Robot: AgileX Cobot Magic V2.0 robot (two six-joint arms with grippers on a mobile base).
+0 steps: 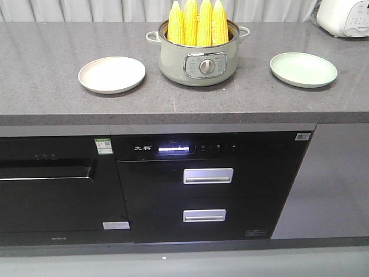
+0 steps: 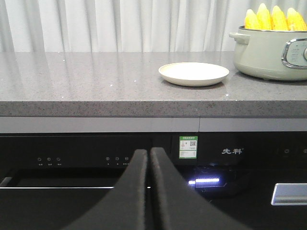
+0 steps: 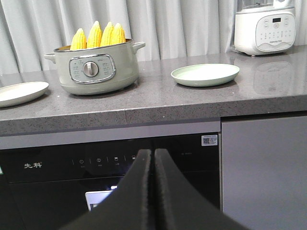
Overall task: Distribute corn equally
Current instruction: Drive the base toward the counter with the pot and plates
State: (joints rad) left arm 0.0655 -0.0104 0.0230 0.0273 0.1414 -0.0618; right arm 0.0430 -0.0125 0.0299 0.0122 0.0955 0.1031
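Exterior front-facing view: a long grey countertop [image 1: 46, 86] goes across the whole width, w/ a white curtain behind it. Under the counter is a black built-in appliance [image 1: 207, 190] w/ two silver handles, one above the other, and a lit strip on its control panel. On the counter, approx. in the middle and toward the back, stands a pale green electric pot [image 1: 199, 63] w/ a round knob on the front, open at the top. A white kitchen machine [image 1: 346, 17] is at the far back on the robot's right, only partly seen. Two plates sit on the counter: cream plate [image 1: 112, 74] on the left of the pot and green plate [image 1: 303, 69] on the right, each well apart from it. The corn [image 1: 198, 23], 4 pcs, stands upright inside the pot, side by side, tips up, reaching over the rim. Left gripper [image 2: 148, 153] and right gripper [image 3: 153, 153] are both low, in front of the black appliance and below counter level. The fingers of each are pressed together, tip against tip.
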